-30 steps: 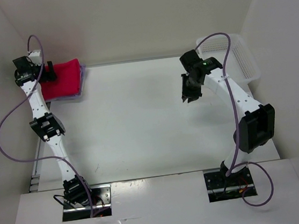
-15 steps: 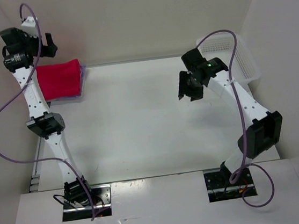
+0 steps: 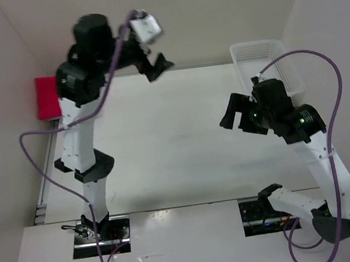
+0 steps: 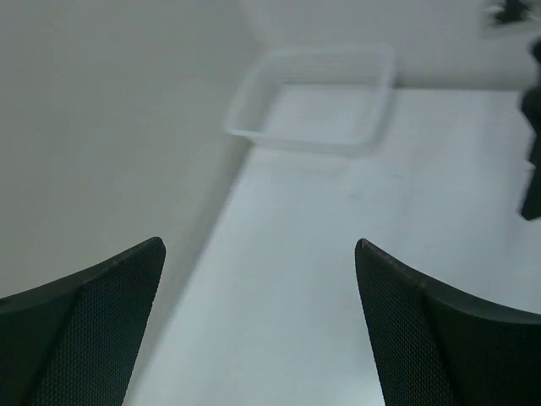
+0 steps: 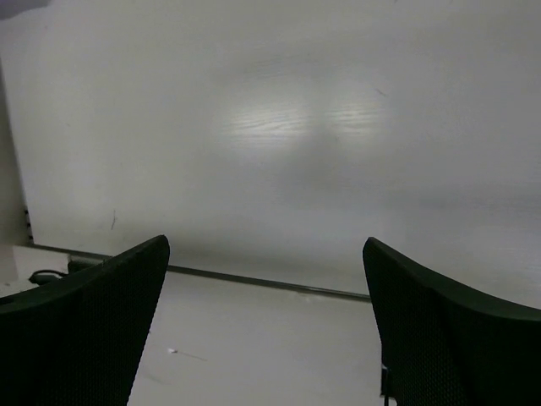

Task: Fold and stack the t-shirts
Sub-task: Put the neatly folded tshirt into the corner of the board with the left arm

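The red t-shirt (image 3: 46,99) lies at the 10 o'clock edge of the surface (image 3: 164,151), seemingly parked there as the stack, while the left hand (image 3: 162,70) and right hand (image 3: 235,123), both wide and empty, hang by its back edge and right of its middle, respectively.

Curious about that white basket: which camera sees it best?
The left wrist view: the basket shows whole, though blurred. The top view is sharper, but the right arm covers its near end. The right wrist view misses it.
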Robot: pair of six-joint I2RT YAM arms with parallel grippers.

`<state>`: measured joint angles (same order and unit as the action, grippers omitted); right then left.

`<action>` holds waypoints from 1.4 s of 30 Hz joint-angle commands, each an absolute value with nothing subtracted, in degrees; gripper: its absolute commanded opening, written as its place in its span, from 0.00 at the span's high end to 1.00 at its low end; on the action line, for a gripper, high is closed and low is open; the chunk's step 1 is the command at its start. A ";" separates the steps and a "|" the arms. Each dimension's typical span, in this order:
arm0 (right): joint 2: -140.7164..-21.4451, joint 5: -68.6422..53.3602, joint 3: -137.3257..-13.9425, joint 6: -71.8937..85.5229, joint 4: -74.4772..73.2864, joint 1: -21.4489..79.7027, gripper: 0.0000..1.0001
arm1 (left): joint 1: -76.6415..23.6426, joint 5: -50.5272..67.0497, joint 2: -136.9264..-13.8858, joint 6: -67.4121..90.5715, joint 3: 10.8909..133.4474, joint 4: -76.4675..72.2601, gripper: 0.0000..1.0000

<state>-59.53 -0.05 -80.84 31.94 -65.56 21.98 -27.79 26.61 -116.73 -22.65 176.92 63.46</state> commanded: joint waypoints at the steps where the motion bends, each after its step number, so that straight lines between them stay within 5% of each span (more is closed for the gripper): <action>1: -50.14 -4.39 -74.82 35.15 -64.96 22.32 0.00 | -39.35 23.54 -116.92 -26.62 166.53 74.71 0.01; 13: -32.88 -11.42 -64.60 41.66 -65.48 22.32 0.00 | -73.99 17.66 -114.52 -26.98 143.64 74.71 0.01; 23: -31.11 -13.98 -61.08 41.57 -64.16 22.32 0.00 | -74.62 22.66 -116.81 -33.56 139.41 74.71 0.01; 36: -36.21 4.04 -67.15 44.12 -73.56 23.99 0.00 | -72.34 11.70 -95.12 -29.18 93.48 44.84 0.01; 42: -36.74 4.57 -66.62 44.65 -72.42 23.99 0.00 | -72.33 11.69 -93.96 -28.04 84.56 41.49 0.01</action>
